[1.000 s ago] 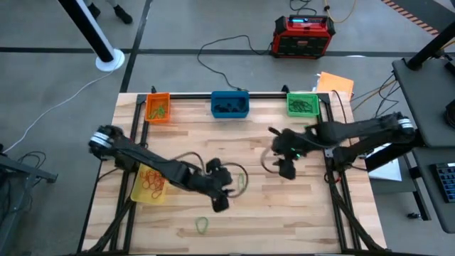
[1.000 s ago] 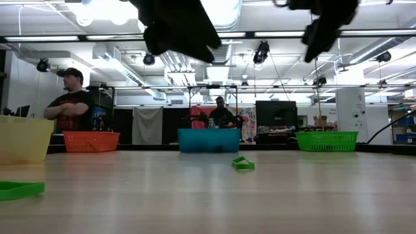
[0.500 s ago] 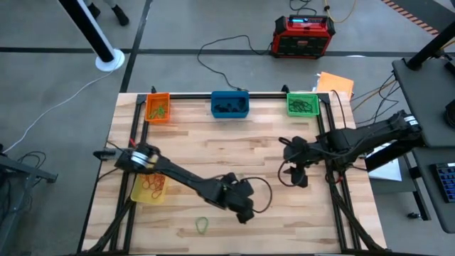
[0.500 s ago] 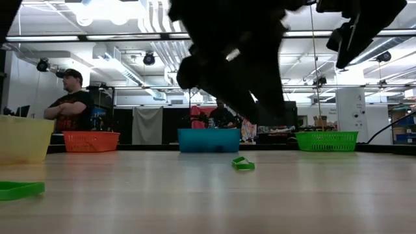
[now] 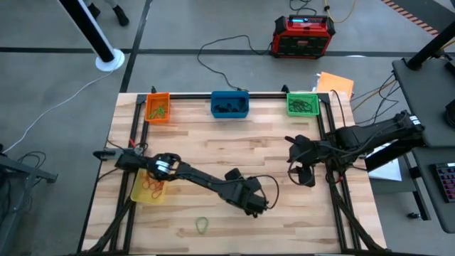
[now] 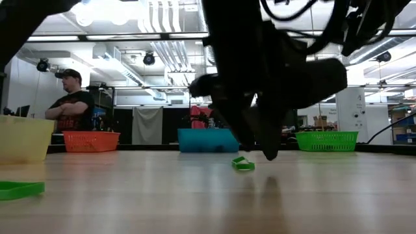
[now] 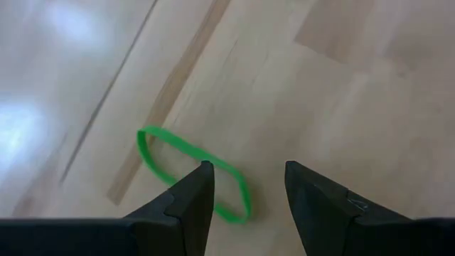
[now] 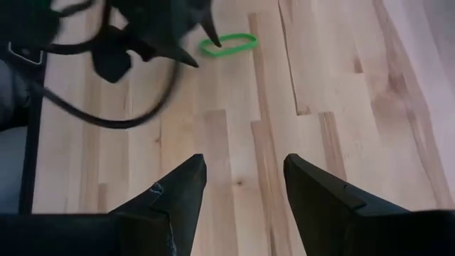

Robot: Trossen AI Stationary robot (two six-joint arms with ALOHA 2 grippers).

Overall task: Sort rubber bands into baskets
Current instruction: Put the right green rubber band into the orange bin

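A green rubber band (image 7: 192, 171) lies flat on the wooden table, just ahead of my left gripper (image 7: 245, 188). That gripper is open and points steeply down over the band's near end, a little above the table (image 6: 266, 155). The same band shows in the low view (image 6: 242, 164) and the right wrist view (image 8: 227, 45). A second green rubber band (image 5: 202, 225) lies near the front edge. My right gripper (image 5: 304, 174) hangs open above the table's right side, holding nothing. The orange (image 5: 158, 108), blue (image 5: 229, 104) and green (image 5: 302, 105) baskets stand along the far edge, and the yellow one (image 5: 148, 186) at the left.
A black cable loop (image 5: 266, 186) hangs from my left arm near its gripper. A red-and-black power box (image 5: 303, 35) sits on the floor beyond the table. A person (image 6: 68, 101) stands in the room behind. Bare wood lies between the two grippers.
My left gripper has swung toward the table's right and near edges, sunk low and tipped to point steeply down over the green band. My right gripper has drawn back a little toward the table's right edge.
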